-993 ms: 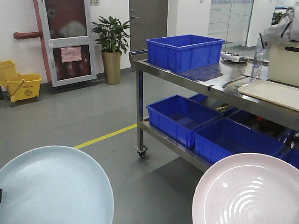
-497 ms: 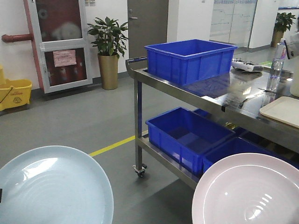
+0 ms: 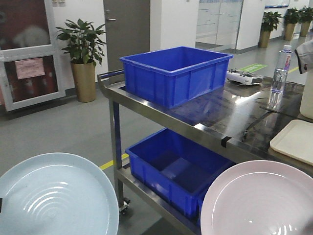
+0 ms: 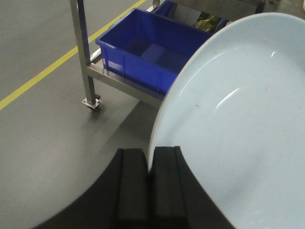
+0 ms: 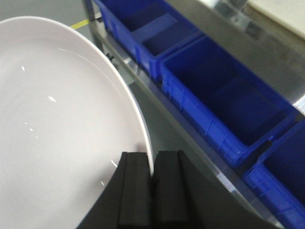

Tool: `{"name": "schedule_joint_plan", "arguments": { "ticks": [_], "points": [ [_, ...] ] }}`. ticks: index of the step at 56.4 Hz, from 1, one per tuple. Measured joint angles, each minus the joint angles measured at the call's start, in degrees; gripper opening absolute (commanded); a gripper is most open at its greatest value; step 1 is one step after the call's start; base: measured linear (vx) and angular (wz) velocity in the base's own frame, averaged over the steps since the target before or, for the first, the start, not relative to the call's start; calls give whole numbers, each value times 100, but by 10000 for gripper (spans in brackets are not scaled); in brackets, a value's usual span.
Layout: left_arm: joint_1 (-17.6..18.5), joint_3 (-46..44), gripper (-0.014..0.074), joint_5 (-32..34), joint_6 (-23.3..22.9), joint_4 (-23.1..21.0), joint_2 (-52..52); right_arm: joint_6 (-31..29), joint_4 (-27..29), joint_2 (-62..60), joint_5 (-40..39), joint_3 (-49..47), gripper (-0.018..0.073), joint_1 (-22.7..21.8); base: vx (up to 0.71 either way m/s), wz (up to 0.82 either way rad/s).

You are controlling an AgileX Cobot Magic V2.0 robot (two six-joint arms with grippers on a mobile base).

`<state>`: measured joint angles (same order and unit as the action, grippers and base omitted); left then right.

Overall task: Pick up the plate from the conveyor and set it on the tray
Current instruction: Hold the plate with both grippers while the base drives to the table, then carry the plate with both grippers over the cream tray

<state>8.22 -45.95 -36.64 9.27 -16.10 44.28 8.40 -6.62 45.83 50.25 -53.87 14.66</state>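
Observation:
A pale blue plate (image 3: 56,196) fills the lower left of the front view. My left gripper (image 4: 148,157) is shut on the rim of this pale blue plate (image 4: 238,114). A pale pink plate (image 3: 259,200) fills the lower right, and my right gripper (image 5: 152,162) is shut on the edge of that pink plate (image 5: 57,129). The cream tray (image 3: 296,141) lies at the right edge of the steel table top, a corner showing. The conveyor is out of view.
A steel wheeled table (image 3: 215,122) stands ahead with a blue crate (image 3: 173,73) on top and blue crates (image 3: 171,169) on its lower shelf. A water bottle (image 3: 279,76) and a remote (image 3: 243,77) sit on top. A potted plant (image 3: 83,56) stands behind.
The view has swung and closed in on the steel table; the crates and tray look nearer and shifted left. Both plates stay held in the same place in the view.

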Motion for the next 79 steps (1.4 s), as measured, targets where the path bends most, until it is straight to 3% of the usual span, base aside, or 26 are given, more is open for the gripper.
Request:
{"name": "schedule_joint_plan", "arguments": {
  "ticks": [44, 79],
  "points": [
    [0, 0, -6, 0, 0, 5, 0, 0, 0, 7, -5, 0, -9, 0, 42, -50],
    [0, 0, -6, 4, 0, 5, 0, 0, -11, 7, -5, 0, -9, -4, 24, -61]
  ]
}}
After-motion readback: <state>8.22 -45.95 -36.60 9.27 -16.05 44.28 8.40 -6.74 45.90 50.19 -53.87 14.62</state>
